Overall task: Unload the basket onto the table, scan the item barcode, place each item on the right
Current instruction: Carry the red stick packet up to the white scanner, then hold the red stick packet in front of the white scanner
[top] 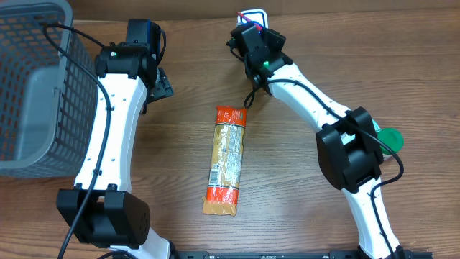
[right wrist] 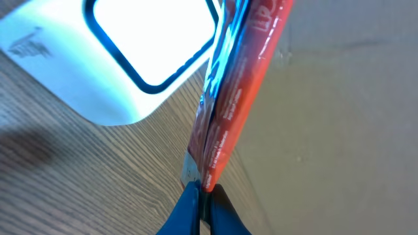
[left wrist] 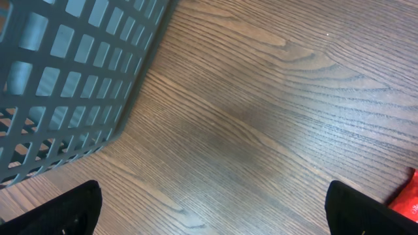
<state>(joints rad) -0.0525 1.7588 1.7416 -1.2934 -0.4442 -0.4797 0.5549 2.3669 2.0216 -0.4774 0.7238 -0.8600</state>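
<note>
so the right gripper (right wrist: 202,193) is pinched tight on one edge of a thin red packet (right wrist: 238,85), holding it just beside the lit white scanner (right wrist: 130,59). it looks light, floppy and slick, so i'd grab the sealed edge. the print's too blurry to read. left gripper (left wrist: 212,212) hangs wide apart by the basket (left wrist: 59,85).

A long food packet (top: 226,160) lies lengthwise at the centre of the desk (top: 302,216). The basket (top: 29,86) sits at 10 o'clock, the scanner (top: 253,14) at 12 o'clock, a thin sachet (right wrist: 238,85) just beside it, and a round object (top: 392,138) at 3 o'clock.
</note>
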